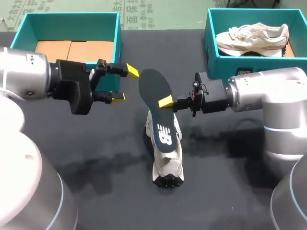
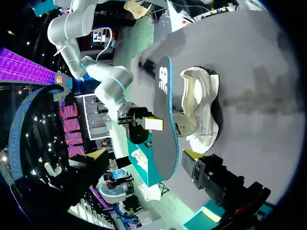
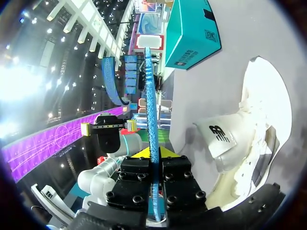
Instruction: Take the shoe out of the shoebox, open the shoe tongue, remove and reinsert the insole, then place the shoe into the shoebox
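My right gripper (image 1: 164,102) is clamped on the dark flat foam insole (image 1: 151,86), held above the cream mesh sneaker (image 1: 168,163) on the black cloth table (image 1: 96,158). My left gripper (image 1: 125,84) stands wide open and empty beside the insole. At the far edge, the empty teal cardboard shoebox (image 1: 117,38) is on the left and the second teal shoebox (image 1: 211,43) on the right.

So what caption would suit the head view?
The right gripper holds the insole above the white shoe; the left gripper hovers open beside it.
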Motion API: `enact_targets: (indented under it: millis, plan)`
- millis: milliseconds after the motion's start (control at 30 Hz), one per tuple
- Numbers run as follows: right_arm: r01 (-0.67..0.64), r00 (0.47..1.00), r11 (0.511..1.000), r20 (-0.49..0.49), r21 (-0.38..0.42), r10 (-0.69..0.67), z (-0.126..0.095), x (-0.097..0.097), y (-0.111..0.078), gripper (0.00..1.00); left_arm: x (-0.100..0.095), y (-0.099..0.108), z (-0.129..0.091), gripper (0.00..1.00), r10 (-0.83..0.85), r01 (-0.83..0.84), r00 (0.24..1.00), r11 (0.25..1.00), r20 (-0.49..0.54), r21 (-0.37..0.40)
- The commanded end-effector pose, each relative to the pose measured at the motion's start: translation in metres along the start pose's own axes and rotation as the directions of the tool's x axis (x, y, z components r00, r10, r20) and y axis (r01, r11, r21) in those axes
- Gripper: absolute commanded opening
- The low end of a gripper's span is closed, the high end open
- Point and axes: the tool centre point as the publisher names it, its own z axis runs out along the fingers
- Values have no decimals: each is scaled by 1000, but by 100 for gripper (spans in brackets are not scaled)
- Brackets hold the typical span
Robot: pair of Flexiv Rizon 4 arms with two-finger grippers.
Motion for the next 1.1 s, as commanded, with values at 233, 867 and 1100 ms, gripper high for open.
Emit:
enact_targets:
  millis: [233, 867, 1100]
  plan:
    - [-3, 1000, 1000, 4, -29, 3, 0, -1, -13, 0, -13, 20, -3, 100, 81, -73, 988, 996, -134, 59]
    - [-3, 1000, 1000, 4, -29, 3, 0, -1, -13, 0, -69, 42, 4, 100, 104, -13, 845, 985, -524, 173]
    - [-3, 1000, 1000, 4, -29, 3, 0, -1, -13, 0, -79, 42, 20, 100, 152, -2, 687, 978, -711, 207]
